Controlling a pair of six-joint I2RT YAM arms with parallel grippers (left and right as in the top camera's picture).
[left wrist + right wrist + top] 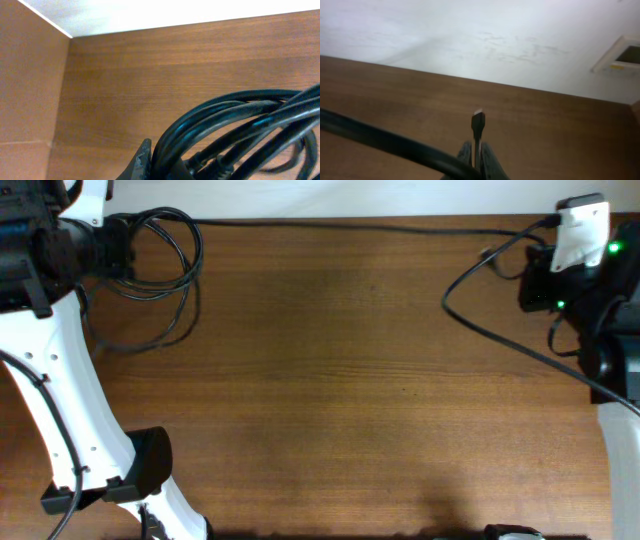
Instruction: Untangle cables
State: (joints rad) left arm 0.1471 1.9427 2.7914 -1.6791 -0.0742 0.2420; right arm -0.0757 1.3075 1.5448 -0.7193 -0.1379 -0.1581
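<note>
With left gripper (162, 167) clamped on the coiled cables (165, 275) at the far-left corner of the table (350, 380) and right gripper (476, 157) pinching one plug end (478, 120) far right, pull apart slowly along the far edge, easing loops off singly, pausing if any knot tightens.

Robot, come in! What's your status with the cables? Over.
Left gripper shut on coiled cables. Right gripper shut on plug end. Nothing in the way on table. Over.
</note>
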